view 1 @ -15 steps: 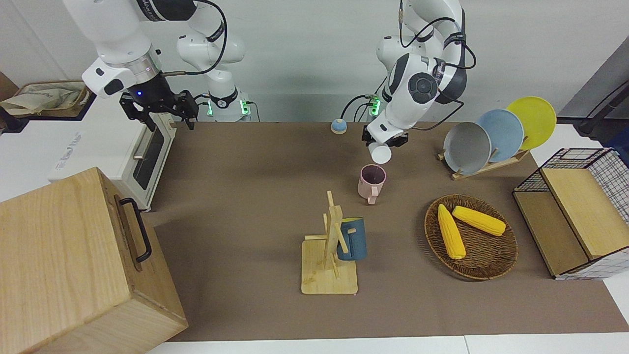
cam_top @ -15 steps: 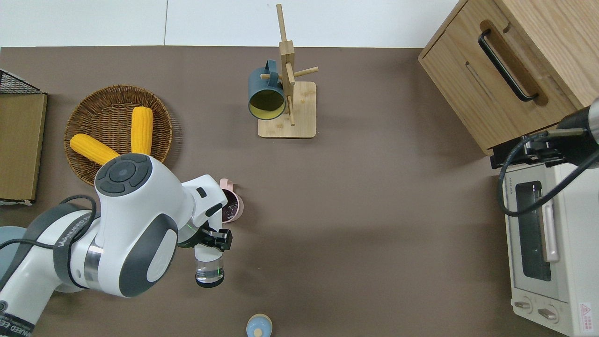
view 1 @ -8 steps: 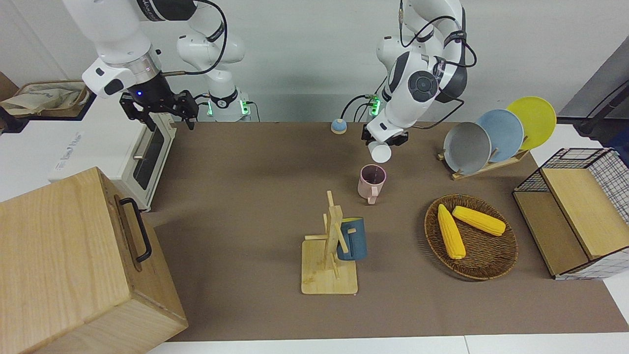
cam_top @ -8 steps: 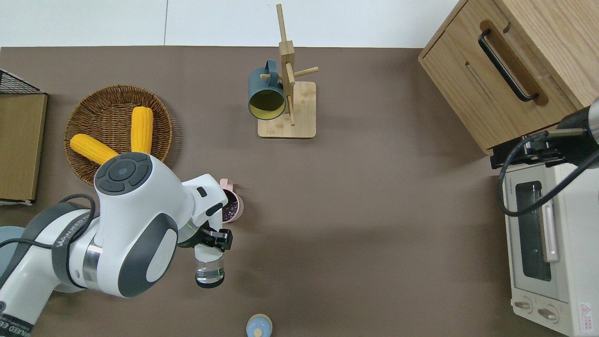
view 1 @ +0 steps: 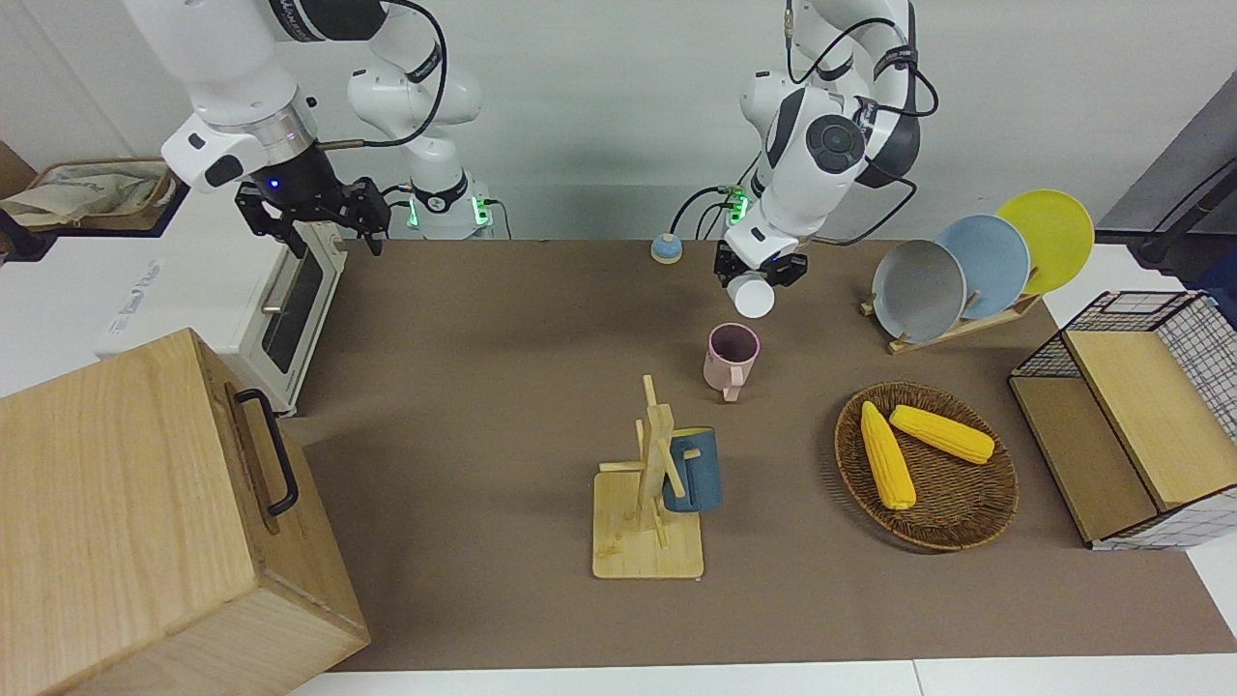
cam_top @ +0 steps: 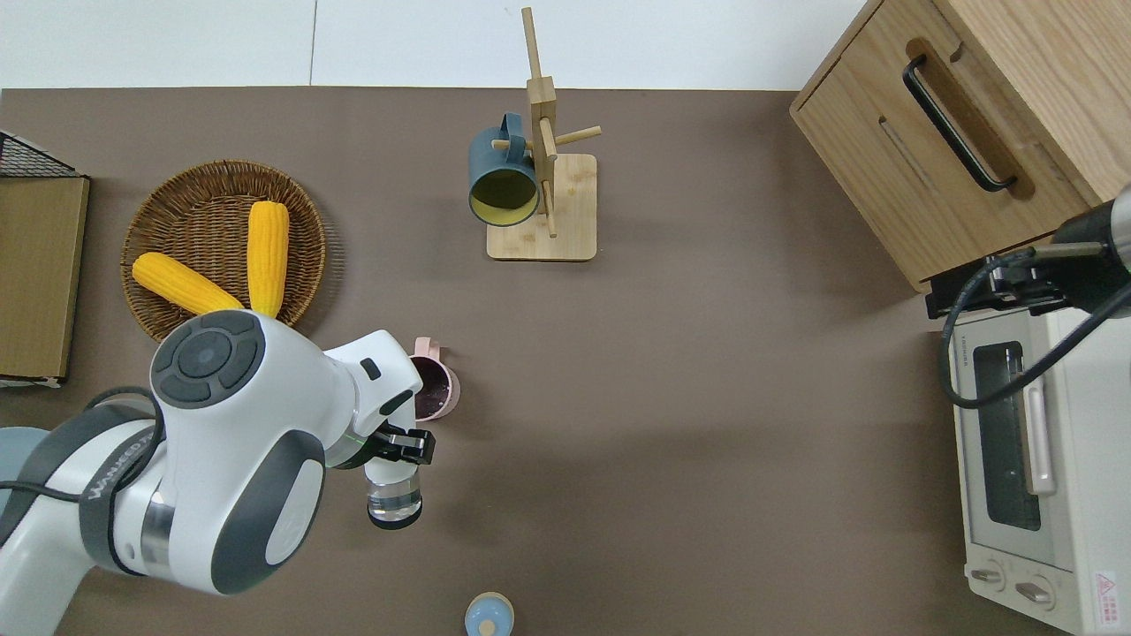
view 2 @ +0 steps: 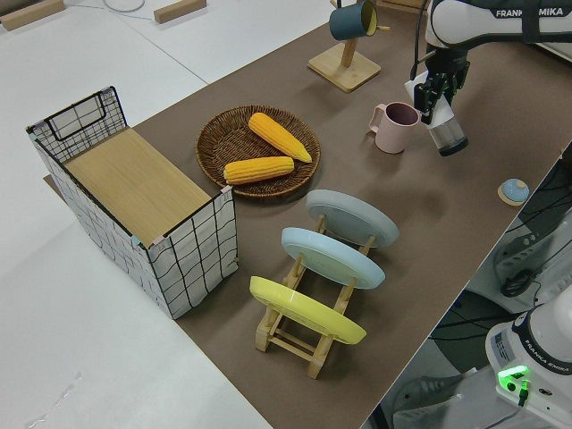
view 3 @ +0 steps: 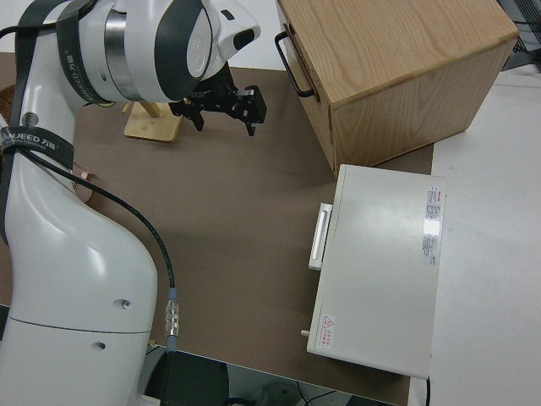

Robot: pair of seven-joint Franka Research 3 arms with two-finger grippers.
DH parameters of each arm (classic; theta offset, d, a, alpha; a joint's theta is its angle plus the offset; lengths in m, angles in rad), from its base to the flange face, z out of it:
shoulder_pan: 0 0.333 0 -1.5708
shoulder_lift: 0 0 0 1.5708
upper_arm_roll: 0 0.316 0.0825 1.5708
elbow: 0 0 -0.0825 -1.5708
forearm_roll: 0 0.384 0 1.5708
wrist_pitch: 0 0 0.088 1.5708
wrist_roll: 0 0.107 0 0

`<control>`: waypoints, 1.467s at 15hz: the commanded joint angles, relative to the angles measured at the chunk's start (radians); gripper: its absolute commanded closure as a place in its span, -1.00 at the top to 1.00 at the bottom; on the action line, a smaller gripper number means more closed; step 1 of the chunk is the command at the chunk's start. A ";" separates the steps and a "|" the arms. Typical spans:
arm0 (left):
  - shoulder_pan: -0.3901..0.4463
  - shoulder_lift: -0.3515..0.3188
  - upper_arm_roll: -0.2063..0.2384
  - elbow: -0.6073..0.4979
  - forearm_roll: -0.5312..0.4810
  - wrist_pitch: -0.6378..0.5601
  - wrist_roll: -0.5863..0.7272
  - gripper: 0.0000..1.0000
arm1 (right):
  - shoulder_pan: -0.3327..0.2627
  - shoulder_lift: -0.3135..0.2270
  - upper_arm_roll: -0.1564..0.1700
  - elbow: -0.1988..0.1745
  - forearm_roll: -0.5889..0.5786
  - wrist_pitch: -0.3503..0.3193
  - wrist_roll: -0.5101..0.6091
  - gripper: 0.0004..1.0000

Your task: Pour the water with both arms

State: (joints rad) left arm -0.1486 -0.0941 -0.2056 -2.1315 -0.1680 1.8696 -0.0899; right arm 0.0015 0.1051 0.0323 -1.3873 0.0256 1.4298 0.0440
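My left gripper is shut on a clear bottle. It holds the bottle tilted in the air. Seen from overhead, the bottle is just on the robots' side of a pink mug. The mug stands upright on the brown table and looks dark inside. The bottle's mouth is hidden, and no stream of water shows. My right arm is parked, its gripper open and empty.
A small blue cap lies near the robots' edge. A wooden rack with a blue mug, a basket holding two corn cobs, a plate rack, a wire crate, a wooden cabinet and a toaster oven surround the middle.
The left wrist has risen and swung a little, and the bottle has drawn slightly up from the mug. The right arm has not moved.
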 commanded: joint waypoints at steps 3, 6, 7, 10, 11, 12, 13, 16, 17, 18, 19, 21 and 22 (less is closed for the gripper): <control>-0.009 -0.122 -0.009 -0.160 0.047 0.165 0.015 -0.94 | -0.009 -0.013 0.003 -0.012 0.020 0.008 -0.023 0.98; -0.005 -0.134 -0.008 -0.188 0.047 0.169 0.015 -0.94 | -0.009 -0.013 0.004 -0.012 0.020 0.008 -0.023 0.98; -0.002 -0.142 -0.008 -0.194 0.047 0.174 0.015 -0.94 | -0.009 -0.013 0.003 -0.012 0.020 0.008 -0.023 0.98; 0.001 -0.182 0.000 -0.232 0.047 0.222 0.015 -0.92 | -0.009 -0.013 0.004 -0.012 0.022 0.008 -0.023 0.98; 0.003 -0.215 0.003 -0.267 0.048 0.261 0.015 -0.92 | -0.009 -0.013 0.003 -0.012 0.020 0.008 -0.023 0.98; 0.006 -0.240 0.003 -0.290 0.053 0.282 0.016 -0.93 | -0.009 -0.013 0.004 -0.012 0.020 0.008 -0.023 0.98; 0.020 -0.251 0.003 -0.300 0.064 0.299 0.015 -0.93 | -0.009 -0.013 0.003 -0.012 0.020 0.008 -0.023 0.98; 0.041 -0.275 0.003 -0.321 0.070 0.362 0.004 -0.94 | -0.009 -0.013 0.003 -0.012 0.020 0.008 -0.023 0.98; 0.053 -0.288 0.003 -0.324 0.070 0.361 0.002 -0.94 | -0.009 -0.013 0.003 -0.012 0.020 0.008 -0.023 0.98; 0.070 -0.297 0.003 -0.323 0.070 0.356 0.002 -0.95 | -0.009 -0.013 0.003 -0.012 0.022 0.008 -0.023 0.98; 0.087 -0.303 0.003 -0.321 0.070 0.358 0.002 -0.96 | -0.009 -0.013 0.004 -0.012 0.022 0.008 -0.023 0.98; 0.118 -0.299 0.003 -0.311 0.073 0.364 0.002 -1.00 | -0.009 -0.013 0.004 -0.012 0.020 0.008 -0.023 0.98; 0.133 -0.299 0.005 -0.301 0.084 0.372 0.001 -1.00 | -0.009 -0.013 0.003 -0.012 0.020 0.008 -0.023 0.98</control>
State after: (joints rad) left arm -0.0579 -0.3498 -0.2016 -2.4258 -0.1154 2.2084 -0.0825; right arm 0.0015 0.1050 0.0323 -1.3873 0.0256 1.4298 0.0439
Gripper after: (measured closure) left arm 0.366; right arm 0.004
